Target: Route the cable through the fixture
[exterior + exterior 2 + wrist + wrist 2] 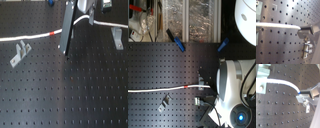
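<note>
Jaws closed down on the cable (278,25), pinching it thin between the fingertips; in both wrist views the white cord runs straight into the gripper (301,32) and stops there. In the first exterior view the gripper (66,50) hangs low over the black perforated breadboard (75,95), fingers angled down, with the cable (25,37) trailing off toward the first exterior view's left and its red band (53,33) well left of the fingers. Another stretch of cord shows on the far side of the arm, heading to an upright metal bracket (117,39). A second metal fixture clip (20,53) sits on the board below the cable, near but not touching. Not yet threaded through either, as far as I can tell. Cord looks light, soft and floppy, likely sagging and swinging when moved. Grip well away from the red band seems sensible: short free length, easier to steer into a slot.
</note>
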